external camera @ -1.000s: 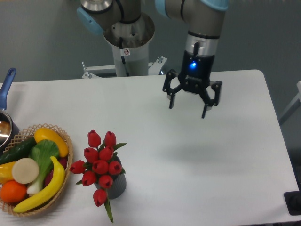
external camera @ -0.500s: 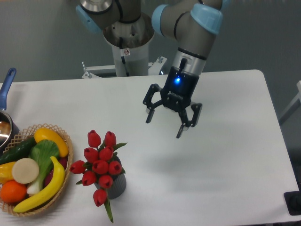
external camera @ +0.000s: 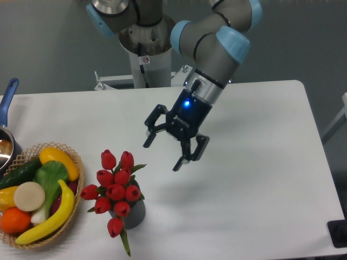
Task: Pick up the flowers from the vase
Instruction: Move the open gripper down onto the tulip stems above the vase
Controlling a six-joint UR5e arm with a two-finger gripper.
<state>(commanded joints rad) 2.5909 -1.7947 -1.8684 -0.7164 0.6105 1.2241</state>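
Your flowers (external camera: pixel 115 190), a bunch of red tulip buds with green leaves, sit in the small dark grey vase (external camera: pixel 133 212) near the front edge of the white table (external camera: pixel 260 179), toward its left side; buds crowd over the mouth and hide most of the vase, one bud and a leaf droop down its front, only the right flank shows. Stems can't be seen from here, but the bunch looks roughly upright, maybe tipped a bit toward the camera. Just left of it, close but apart, is the wicker basket (external camera: pixel 75 163) with banana, orange, cucumber and other produce; a metal pot with a blue handle (external camera: pixel 10 92) sits at the far left edge. Your gripper (external camera: pixel 164 150) hangs in the air above the table, up and to the right of the flowers in this view, fingers spread wide apart, nothing between them, wrist tilted so the fingers point down-left toward the bunch. Not touching anything, clear gap to the top buds. Judgement: the approach is on, the grasp not yet started. You need to go further left and toward the camera, then down, closing across the bunch's upright axis below the buds if reachable. Risk: tipping the light vase or brushing the basket.
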